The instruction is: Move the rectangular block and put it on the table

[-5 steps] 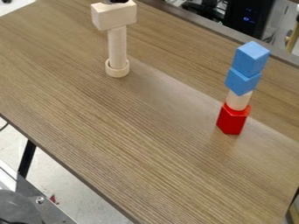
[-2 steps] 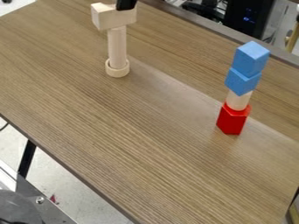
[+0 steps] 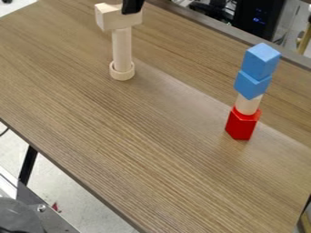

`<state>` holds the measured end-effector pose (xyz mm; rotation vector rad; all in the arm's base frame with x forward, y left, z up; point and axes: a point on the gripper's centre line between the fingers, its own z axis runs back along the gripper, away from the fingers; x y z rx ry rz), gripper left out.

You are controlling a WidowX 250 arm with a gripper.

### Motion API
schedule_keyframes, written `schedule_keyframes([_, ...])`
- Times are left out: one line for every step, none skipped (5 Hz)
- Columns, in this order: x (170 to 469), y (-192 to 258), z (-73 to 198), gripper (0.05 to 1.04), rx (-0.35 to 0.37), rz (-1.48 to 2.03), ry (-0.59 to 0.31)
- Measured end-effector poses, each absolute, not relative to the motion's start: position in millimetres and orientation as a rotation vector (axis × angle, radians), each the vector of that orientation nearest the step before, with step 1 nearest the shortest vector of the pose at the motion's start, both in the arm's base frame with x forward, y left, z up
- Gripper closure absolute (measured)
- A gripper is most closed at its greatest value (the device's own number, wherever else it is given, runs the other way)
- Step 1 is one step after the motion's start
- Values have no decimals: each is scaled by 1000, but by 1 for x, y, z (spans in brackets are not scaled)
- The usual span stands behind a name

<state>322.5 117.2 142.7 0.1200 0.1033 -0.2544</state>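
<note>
Precariously Perched, Rectangular Block (image 3: 112,19) Tops Wooden Column (image 3: 122,48)

A black gripper (image 3: 132,9) hangs at the block's right end as viewed; whether it is spread, closed or holding anything cannot be told. The pale block lies crosswise on the column, above a table (image 3: 152,136). Likely solid wood, it should prove light, stiff and hard to damage, its smooth faces offering modest grip. The long, flat sides near the middle look the best hold; a grasp at one end could tilt the block or topple its support. Bare-looking timber shows on both pieces, the column a round shaft standing in a squat, rounded collar (image 3: 122,75). Well apart, two sharp-edged blue cubes (image 3: 261,61) sit over a pale cylinder (image 3: 248,105) and a glossy, angular red block (image 3: 241,126). Streaked brown grain runs across the table's satiny surface.
</note>
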Motion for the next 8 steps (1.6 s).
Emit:
schedule_keyframes([323, 117, 133, 85, 121, -236, 114])
schedule_keyframes([327, 115, 122, 115, 133, -208, 138])
schedule_keyframes([329, 116, 120, 412, 147, -176, 142])
schedule_keyframes([332, 113, 124, 660, 154, -167, 133])
schedule_keyframes([343, 103, 137, 672, 114, -156, 85])
schedule_keyframes([360, 89, 173, 672, 127, -166, 20])
schedule_keyframes([376, 61, 181, 672, 101, -190, 41])
schedule_keyframes([383, 42, 154, 672, 104, -57, 104])
